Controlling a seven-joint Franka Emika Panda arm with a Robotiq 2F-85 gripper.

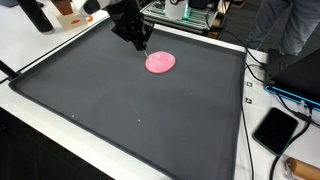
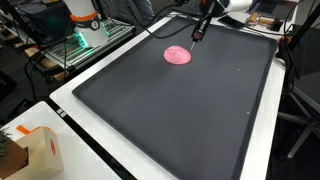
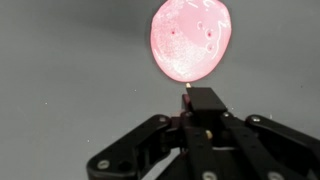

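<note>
On the far part of the dark mat [image 1: 120, 120]: pink disc [image 1: 160, 62] lies flat, alone. Tool [image 1: 140, 43] hangs just beside it, fingers pressed together on a thin stick.

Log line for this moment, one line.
gripper: shut | pink blob: flat on black mat | blob just beyond gripper tips | contact: none visible
</note>
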